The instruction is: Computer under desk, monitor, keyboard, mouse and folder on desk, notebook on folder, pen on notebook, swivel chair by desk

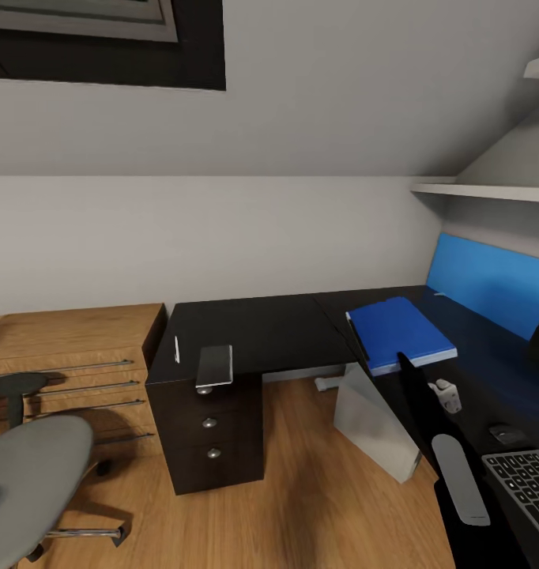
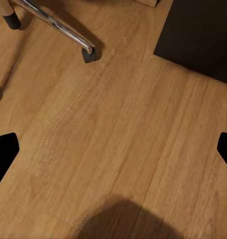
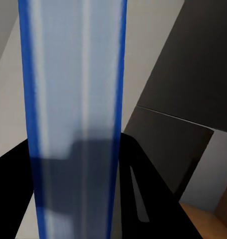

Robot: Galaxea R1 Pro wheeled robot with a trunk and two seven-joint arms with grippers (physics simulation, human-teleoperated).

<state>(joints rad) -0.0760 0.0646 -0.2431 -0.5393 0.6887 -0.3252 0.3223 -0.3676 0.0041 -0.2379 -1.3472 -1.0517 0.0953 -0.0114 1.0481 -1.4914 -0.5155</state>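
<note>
Held above matte black desk point(image 1: 261, 332): glossy blue folder point(image 1: 400, 332) (rectangular); right end effector point(image 3: 78, 199) clamps it, left end effector point(image 2: 113, 149) open.

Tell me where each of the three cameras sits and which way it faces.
Head view: high on the robot, facing forward and down at the desk, the folder and the swivel chair; the right arm rises at lower right.
Left wrist view: on the left arm, facing down at the wooden floor; dark fingertips at both edges.
Right wrist view: on the right arm, close against the folder's edge, the desk beyond.
Shared: folder and desk show in head and right wrist views.
</note>
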